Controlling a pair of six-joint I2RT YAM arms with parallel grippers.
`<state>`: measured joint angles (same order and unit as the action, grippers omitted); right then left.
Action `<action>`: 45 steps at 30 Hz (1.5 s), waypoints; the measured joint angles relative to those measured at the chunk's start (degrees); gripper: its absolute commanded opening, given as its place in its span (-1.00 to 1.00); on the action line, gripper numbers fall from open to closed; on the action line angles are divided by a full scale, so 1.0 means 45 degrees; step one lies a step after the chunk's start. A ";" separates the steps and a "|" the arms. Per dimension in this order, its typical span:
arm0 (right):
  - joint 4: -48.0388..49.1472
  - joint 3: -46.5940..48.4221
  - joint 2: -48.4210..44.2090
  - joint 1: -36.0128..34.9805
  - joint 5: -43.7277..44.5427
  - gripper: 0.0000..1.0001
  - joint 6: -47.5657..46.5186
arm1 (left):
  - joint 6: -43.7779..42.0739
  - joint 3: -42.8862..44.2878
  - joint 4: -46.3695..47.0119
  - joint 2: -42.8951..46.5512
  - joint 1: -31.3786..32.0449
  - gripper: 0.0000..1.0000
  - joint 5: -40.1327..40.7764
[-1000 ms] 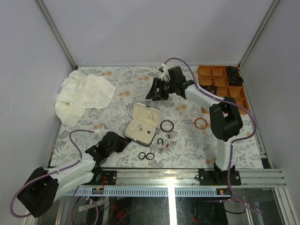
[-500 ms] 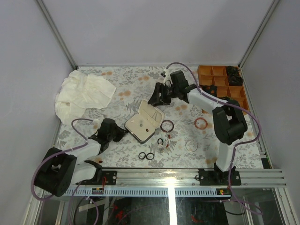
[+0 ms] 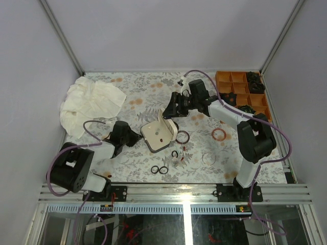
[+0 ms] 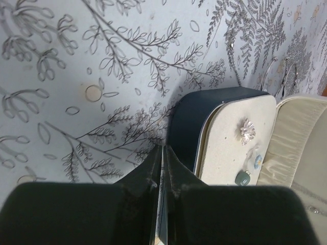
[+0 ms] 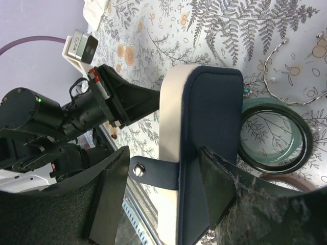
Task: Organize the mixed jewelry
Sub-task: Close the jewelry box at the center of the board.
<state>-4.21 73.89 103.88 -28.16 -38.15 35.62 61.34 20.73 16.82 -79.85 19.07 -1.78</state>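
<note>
Evidently both arms are working the navy case. The right gripper straddles its lid, jaws open, one finger against the smooth navy outer face and the other standing off from the cream-lined side. That is probably what holds the lid near upright on its hinge. The left gripper, jaws pressed shut into a blunt wedge, sits low on the fern-printed tabletop just beside the case's rounded corner, probably to brace it against sliding. Only a few pieces of the mixed jewelry lie in the case: a silver flower stud and a green bead rest on the flat, matte cream insert. The lid's lining looks soft and satiny. The rest lies loose on the tabletop beside the case and nearer the arm bases: a glossy dark bangle, a reddish bangle well apart from it, two small black rings touching, and a thin wire hoop.
</note>
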 measured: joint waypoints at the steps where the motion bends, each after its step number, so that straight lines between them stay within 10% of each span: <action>1: 0.0058 -0.0063 0.0000 0.0000 -0.0039 0.26 0.0029 | -0.0044 0.0107 0.0015 -0.0117 0.0000 -0.94 -0.0005; 36: 0.0831 -0.0559 -0.0549 -0.0724 -0.0427 0.25 0.0782 | -0.0398 0.0389 -0.0102 0.0379 -0.0505 -0.95 -0.0544; 45: 0.0840 -0.0627 -0.0549 -0.0991 -0.0423 0.24 0.0811 | -0.0670 0.0146 -0.1865 0.3133 -0.0690 -0.92 -0.0515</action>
<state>-0.43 71.07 101.41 -32.62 -40.05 39.27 58.33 21.39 8.43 -65.76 15.97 -4.10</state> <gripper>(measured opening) 0.626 0.029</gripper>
